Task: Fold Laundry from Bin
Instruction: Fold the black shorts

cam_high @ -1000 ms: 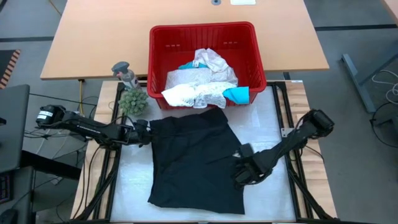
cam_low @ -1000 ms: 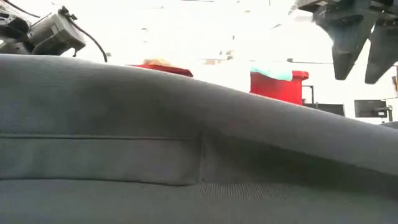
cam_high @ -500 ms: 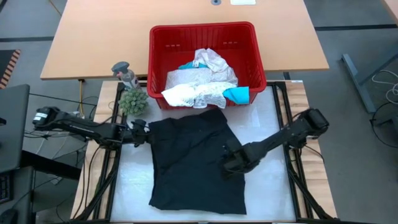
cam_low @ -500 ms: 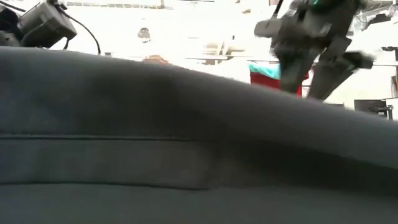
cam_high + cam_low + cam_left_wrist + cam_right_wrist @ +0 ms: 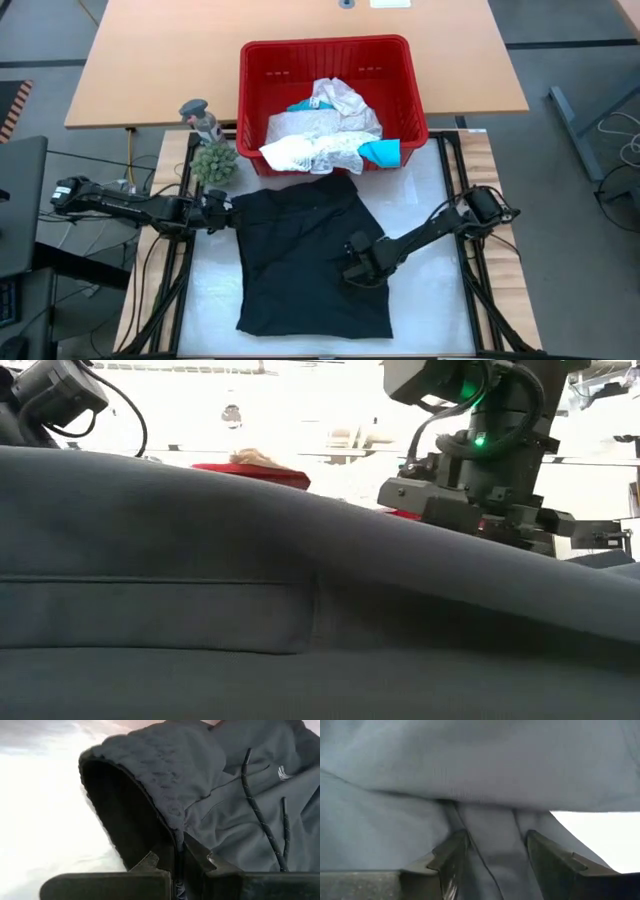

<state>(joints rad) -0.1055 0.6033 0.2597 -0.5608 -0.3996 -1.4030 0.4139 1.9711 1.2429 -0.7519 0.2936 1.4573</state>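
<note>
From above, the black garment [image 5: 308, 262] lies spread on the white mat in front of the red bin [image 5: 330, 55], where the white lacy pieces [image 5: 318, 135] and a bit of teal [image 5: 382, 152] are still piled. The right gripper [image 5: 358, 266] has swung in from the mat's right side over the last second and now sits over the garment's right half. The left gripper [image 5: 222, 209] has stayed at the upper left corner.

At table height, dark cloth fills the foreground, and the right arm [image 5: 480, 450] now stands low just behind its ridge.

The left wrist view shows its fingers [image 5: 167, 857] clamped shut on the cloth's hem.

The right wrist view shows its fingers [image 5: 451, 851] apart with a raised pleat of fabric between them, not yet pinched.

I'd say the fold is being set up: one corner anchored, the other hand about to take hold
</note>
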